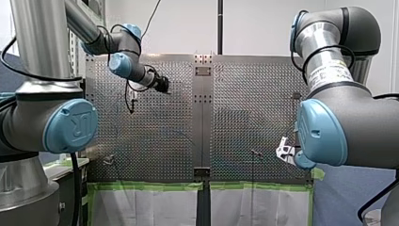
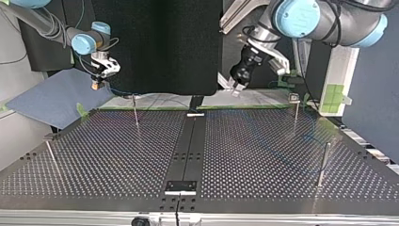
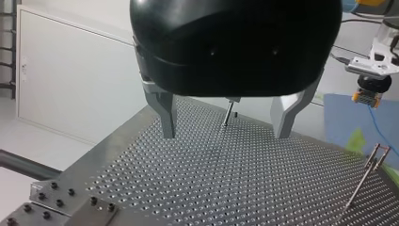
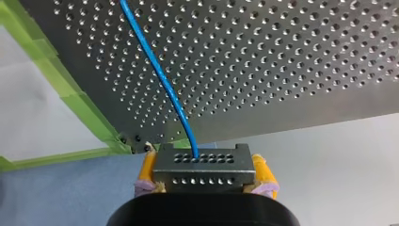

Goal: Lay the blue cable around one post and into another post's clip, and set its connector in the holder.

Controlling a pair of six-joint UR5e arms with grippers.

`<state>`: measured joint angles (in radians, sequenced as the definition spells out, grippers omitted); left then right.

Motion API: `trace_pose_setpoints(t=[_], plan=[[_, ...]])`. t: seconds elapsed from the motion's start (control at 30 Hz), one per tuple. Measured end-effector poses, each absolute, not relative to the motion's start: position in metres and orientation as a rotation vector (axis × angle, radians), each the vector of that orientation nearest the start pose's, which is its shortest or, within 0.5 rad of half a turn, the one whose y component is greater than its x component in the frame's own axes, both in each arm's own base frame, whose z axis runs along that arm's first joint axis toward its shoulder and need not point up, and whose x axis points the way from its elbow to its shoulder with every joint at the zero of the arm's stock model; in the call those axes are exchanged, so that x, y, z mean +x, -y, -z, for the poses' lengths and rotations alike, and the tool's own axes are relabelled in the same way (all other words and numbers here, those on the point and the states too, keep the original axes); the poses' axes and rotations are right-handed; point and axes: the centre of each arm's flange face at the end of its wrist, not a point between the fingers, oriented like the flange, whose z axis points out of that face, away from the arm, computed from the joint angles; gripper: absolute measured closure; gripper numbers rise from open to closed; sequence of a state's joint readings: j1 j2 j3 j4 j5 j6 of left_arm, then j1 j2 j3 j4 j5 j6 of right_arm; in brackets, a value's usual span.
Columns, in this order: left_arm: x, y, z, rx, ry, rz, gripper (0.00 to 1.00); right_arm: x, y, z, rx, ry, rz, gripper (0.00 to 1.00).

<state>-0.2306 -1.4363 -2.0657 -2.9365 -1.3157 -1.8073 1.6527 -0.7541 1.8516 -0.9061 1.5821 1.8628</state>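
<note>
The right gripper [image 4: 205, 181], with yellow pads, is closed on the dark rectangular perforated connector [image 4: 202, 162] and holds it just off the green-taped edge of the perforated metal desk [image 4: 282, 56]. The thin blue cable [image 4: 160, 77] leaves the connector and runs out over the desk. The black left gripper [image 3: 226, 134] hangs above the desk, its metal fingers [image 3: 167, 117] spread wide with nothing between them.
</note>
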Motion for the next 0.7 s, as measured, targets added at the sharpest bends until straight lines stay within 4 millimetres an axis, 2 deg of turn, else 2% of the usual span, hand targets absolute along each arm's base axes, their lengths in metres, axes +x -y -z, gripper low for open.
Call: trace_pose_setpoints(t=[0.37,0.7], plan=[[0.348,0.281,-0.295,0.239,-1.734,0.515,0.00,0.181,0.553,0.012,1.252,1.548,-1.343,0.53],[0.345,0.316,-0.261,0.260,-1.729,0.496,0.00,0.183,0.554,0.011,1.255,1.538,-1.360,0.53]])
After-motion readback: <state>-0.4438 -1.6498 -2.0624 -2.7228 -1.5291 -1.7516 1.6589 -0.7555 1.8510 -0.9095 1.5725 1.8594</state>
